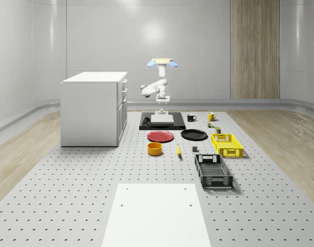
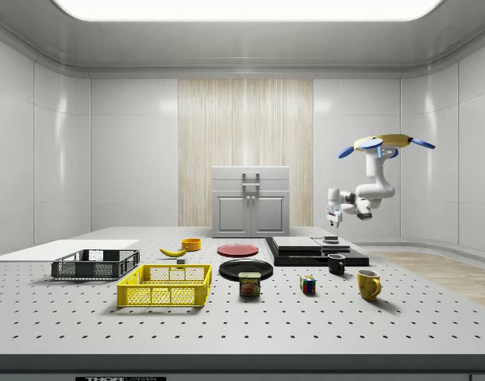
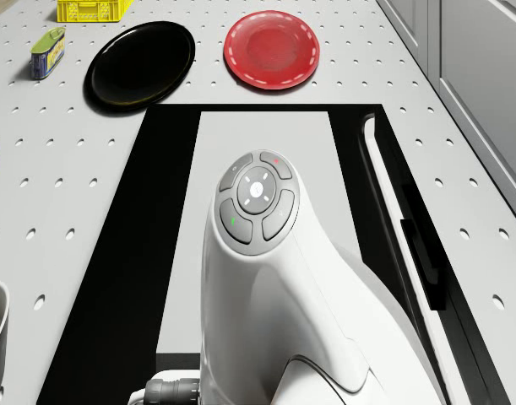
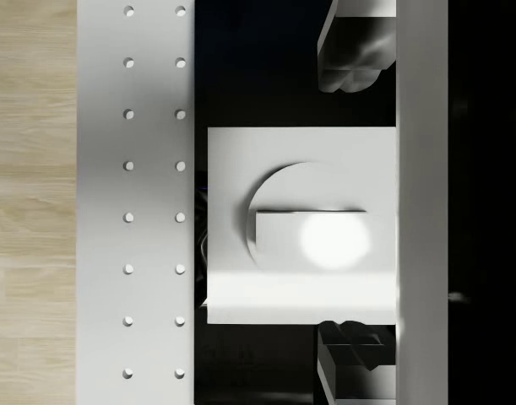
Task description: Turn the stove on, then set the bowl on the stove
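The stove is a black slab with a pale grey top plate, standing on the table beside the cabinet. Its round knob sits on a white panel at the stove's far end. The drone hovers above that end of the stove. The arm hangs down, and my gripper is open just above the knob, one finger on each side and not touching it. The orange bowl rests on the table in front of the red plate, well away from the gripper.
A red plate and a black plate lie in front of the stove. A yellow crate, a black crate, a banana, two mugs and a can stand nearby. The white cabinet rises at the whole-scene view's left.
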You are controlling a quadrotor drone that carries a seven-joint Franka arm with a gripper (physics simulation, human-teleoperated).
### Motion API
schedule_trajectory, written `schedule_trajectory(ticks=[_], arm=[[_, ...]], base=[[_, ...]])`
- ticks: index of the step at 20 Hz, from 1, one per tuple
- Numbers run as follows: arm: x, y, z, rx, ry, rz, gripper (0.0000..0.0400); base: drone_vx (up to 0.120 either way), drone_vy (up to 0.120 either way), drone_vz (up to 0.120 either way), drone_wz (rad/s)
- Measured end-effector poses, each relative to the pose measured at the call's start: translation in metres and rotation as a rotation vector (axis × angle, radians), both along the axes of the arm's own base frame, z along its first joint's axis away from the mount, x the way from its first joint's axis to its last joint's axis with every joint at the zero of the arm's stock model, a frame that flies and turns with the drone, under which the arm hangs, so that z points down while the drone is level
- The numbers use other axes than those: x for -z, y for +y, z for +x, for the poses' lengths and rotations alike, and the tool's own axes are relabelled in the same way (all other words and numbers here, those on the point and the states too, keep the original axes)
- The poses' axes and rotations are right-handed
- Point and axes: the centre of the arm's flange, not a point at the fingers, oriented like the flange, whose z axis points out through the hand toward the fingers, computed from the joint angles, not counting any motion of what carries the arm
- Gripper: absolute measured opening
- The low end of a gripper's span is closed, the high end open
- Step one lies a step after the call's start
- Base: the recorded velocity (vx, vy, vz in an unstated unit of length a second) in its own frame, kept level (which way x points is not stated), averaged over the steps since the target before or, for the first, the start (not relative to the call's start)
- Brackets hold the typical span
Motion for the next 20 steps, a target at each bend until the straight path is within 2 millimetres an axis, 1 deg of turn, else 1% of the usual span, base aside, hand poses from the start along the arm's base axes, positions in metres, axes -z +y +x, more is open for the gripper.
schedule_trajectory(ticks=[2,6,8,9,12,17,20], arm=[[0.000,0.000,0.000,0.000,0.000,0.000,0.0400],[0.000,0.000,0.000,0.000,0.000,-0.001,0.0400],[0.000,0.000,0.000,0.000,0.000,-0.001,0.0400],[0.000,0.000,0.000,0.000,0.000,-0.001,0.0400],[0.000,0.000,0.000,0.000,0.000,-0.001,0.0400],[-0.011,0.000,0.000,0.000,0.000,-0.001,0.0400],[-0.015,0.000,0.005,0.000,0.000,-0.001,0.0400]], base=[[0.040,0.000,-0.120,0.000],[0.120,0.000,-0.120,0.000],[0.000,-0.020,-0.120,0.000],[0.000,-0.120,-0.120,0.000],[0.000,0.000,-0.013,0.000],[0.000,0.000,0.000,0.000],[0.000,0.000,0.000,0.000]])
